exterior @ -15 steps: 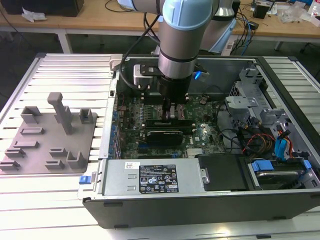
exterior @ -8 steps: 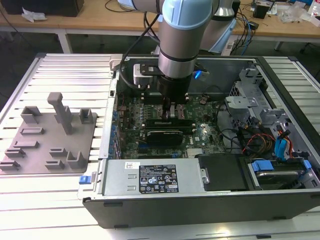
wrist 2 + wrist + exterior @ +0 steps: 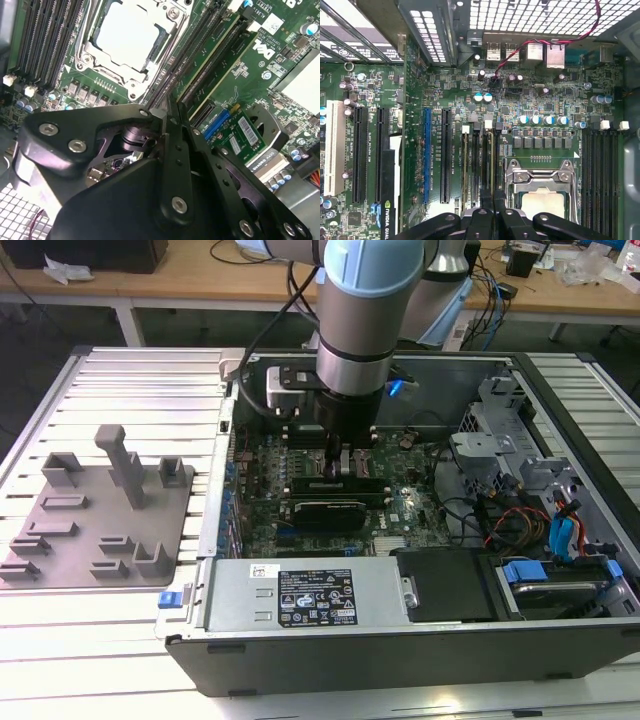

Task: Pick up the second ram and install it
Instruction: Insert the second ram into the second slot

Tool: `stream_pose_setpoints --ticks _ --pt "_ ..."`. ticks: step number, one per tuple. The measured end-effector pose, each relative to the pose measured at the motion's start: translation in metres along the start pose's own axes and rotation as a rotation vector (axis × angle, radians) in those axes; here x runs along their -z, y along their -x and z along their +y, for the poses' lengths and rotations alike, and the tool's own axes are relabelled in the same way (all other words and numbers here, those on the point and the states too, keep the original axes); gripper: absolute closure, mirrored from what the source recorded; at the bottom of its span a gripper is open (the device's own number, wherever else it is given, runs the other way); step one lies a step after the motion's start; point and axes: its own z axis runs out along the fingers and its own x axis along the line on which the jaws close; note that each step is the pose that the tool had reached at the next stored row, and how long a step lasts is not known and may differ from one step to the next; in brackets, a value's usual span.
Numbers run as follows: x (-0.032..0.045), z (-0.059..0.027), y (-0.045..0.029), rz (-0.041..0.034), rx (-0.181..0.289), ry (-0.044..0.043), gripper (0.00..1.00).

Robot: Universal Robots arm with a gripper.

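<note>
Two black metal fingers (image 3: 486, 200) pinch the second ram (image 3: 492, 160), a thin green board stick, on edge over a dark slot near the exterior view's middle. Just beyond sits the square silver processor (image 3: 542, 202), inside the open black computer case (image 3: 400, 660).

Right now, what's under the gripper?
Memory slots beside the processor; the ram, edge-on, gripped over one slot. Its near end and seating are covered by the gripper.

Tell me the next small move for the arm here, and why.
Probably press straight down slightly: the tool pinches the thin green memory stick edge-on among the black memory slots beside the square silver processor, and full seating isn't visible.
</note>
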Motion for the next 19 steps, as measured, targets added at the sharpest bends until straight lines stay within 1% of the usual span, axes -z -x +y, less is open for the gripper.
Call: stream_pose_setpoints --ticks 4,5,10,11,13,16,19 --pt "0.0019 0.0001 0.0001 0.0003 0.0 -0.0005 0.91" --pt "0.0019 0.0002 0.0002 0.0004 -0.001 -0.0022 0.91" --pt "0.0018 0.0016 0.0002 0.0003 -0.012 -0.0157 0.91" --pt "0.0018 0.0017 0.0001 0.0006 -0.014 -0.0196 0.91" --pt "0.0015 0.003 0.0002 0.0015 -0.017 -0.03 0.91" --pt "0.0012 0.0071 0.0002 0.0014 -0.017 -0.0319 0.91" --pt "0.0011 0.0079 0.0002 0.0017 -0.03 -0.0328 0.91"
